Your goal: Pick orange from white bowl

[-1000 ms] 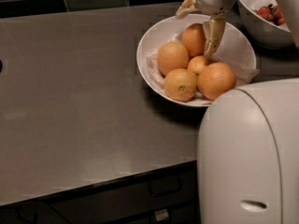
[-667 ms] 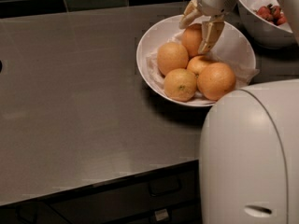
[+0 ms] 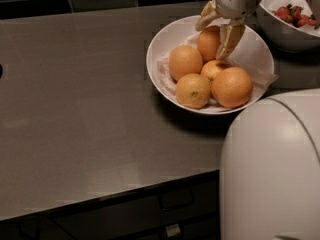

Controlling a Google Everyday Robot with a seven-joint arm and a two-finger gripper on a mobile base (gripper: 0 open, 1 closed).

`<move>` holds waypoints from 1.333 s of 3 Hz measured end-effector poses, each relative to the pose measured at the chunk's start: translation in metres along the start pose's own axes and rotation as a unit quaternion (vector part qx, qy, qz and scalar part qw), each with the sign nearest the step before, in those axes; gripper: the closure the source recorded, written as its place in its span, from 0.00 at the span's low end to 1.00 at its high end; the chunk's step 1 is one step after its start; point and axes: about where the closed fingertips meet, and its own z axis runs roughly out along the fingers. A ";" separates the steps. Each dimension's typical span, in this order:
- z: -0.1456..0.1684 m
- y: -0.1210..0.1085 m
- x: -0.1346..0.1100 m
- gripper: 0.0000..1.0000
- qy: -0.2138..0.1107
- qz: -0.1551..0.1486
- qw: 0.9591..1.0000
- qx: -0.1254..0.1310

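The white bowl (image 3: 156,44), lined with crumpled white paper, stands on the grey counter at the back right and holds several oranges. My gripper (image 3: 212,40) comes down from the top edge over the far side of the bowl. It is open, with one finger (image 3: 205,19) at the upper left of the deep-orange, slightly oval orange (image 3: 208,44) and the other (image 3: 228,40) at its right. I cannot tell whether the fingers touch it. An orange with a dark speck (image 3: 193,90) and the biggest round orange (image 3: 232,87) lie at the front.
A second white bowl with red fruit (image 3: 290,26) stands close behind at the right. My white robot body (image 3: 270,169) fills the lower right. The grey counter (image 3: 75,109) stretches left, with its front edge and dark drawers below.
My gripper has shifted slightly right, so that its fingers now straddle the far orange. The oranges have not moved.
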 end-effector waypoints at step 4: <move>0.003 0.003 0.030 0.38 0.025 -0.001 1.000 0.001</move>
